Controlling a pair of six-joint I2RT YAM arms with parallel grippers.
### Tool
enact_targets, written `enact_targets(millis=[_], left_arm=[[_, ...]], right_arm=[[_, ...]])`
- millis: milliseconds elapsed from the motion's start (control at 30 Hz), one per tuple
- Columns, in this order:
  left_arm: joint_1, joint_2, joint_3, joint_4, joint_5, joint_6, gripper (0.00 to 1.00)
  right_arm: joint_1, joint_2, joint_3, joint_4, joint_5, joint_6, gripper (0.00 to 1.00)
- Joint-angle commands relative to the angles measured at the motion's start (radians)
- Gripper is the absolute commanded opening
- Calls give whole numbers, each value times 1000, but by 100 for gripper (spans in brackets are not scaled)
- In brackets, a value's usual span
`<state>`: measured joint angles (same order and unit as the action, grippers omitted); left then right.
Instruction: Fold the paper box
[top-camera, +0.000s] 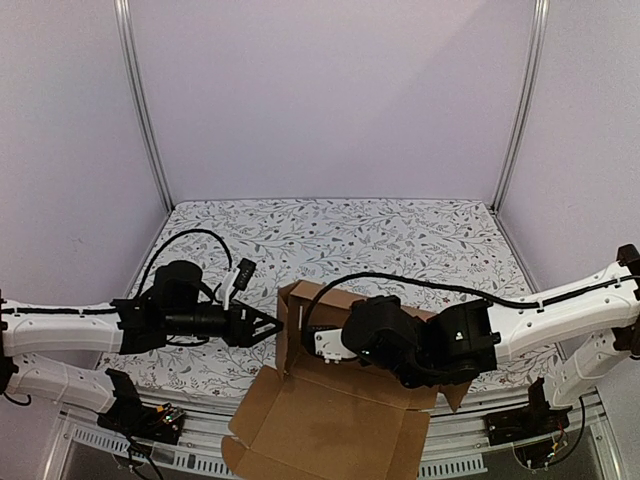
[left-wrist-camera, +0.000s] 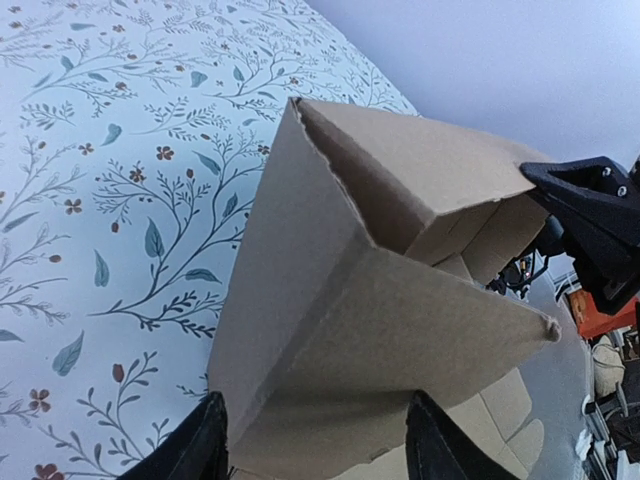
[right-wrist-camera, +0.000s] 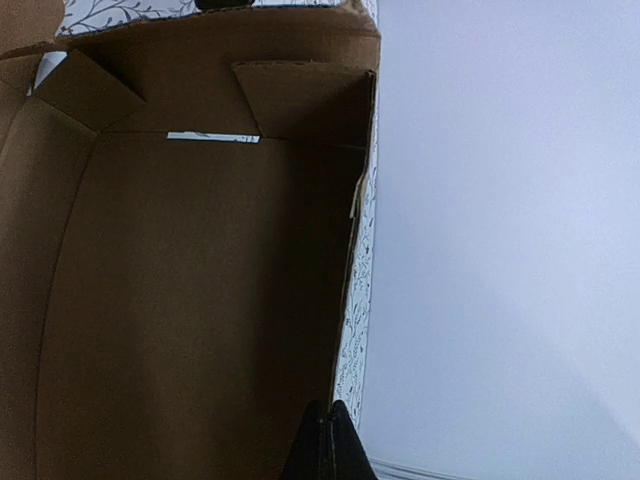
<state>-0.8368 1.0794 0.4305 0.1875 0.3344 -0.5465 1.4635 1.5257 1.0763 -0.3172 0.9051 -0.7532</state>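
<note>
At the near edge of the bench (top-camera: 350, 230), between the two arm bases, the paper box (top-camera: 330, 425) lies open. Its wide lid flap spreads flat toward us and hangs over the edge. Just behind the flap the tray part stands up, left wall and far wall upright, brown inside showing.

We find the left gripper (top-camera: 271, 326) coming in from the left, at the box's left wall. Wrist view: its fingers (left-wrist-camera: 195, 452) stand apart, with a folded cardboard corner between them. We cannot tell if either finger touches it. We note the jaws as spread, not clamped.

We see the right gripper (right-wrist-camera: 325, 447) reaching into the tray from the right. Wrist view: tips pressed together, nothing between them, up near the top edge of a side wall. Contact with that wall is unclear. A slit (right-wrist-camera: 212, 137) along the floor crease lets the patterned cloth show through.

Farther back, the bench carries a white cloth with a leaf-and-flower print. Two metal posts (top-camera: 145, 110) rise at the far corners against pale walls (top-camera: 330, 90).
</note>
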Motion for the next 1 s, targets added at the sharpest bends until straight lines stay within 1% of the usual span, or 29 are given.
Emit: enact_targets(millis=[0, 167, 300, 533, 833, 967], left_arm=[[-29, -5, -10, -28, -60, 37, 60], [-55, 20, -4, -38, -100, 49, 60], [-90, 39, 19, -85, -179, 72, 61], [-129, 80, 63, -106, -311, 102, 68], [-137, 163, 123, -60, -323, 151, 78], [-145, 196, 156, -52, -321, 166, 79]], right_arm=[[32, 33, 31, -35, 31, 2, 0], [35, 55, 49, -31, 84, -8, 0], [35, 63, 64, -26, 108, -18, 0], [45, 54, 67, -20, 113, -24, 0], [59, 46, 60, -3, 125, -28, 0], [64, 38, 47, 4, 128, -21, 0]])
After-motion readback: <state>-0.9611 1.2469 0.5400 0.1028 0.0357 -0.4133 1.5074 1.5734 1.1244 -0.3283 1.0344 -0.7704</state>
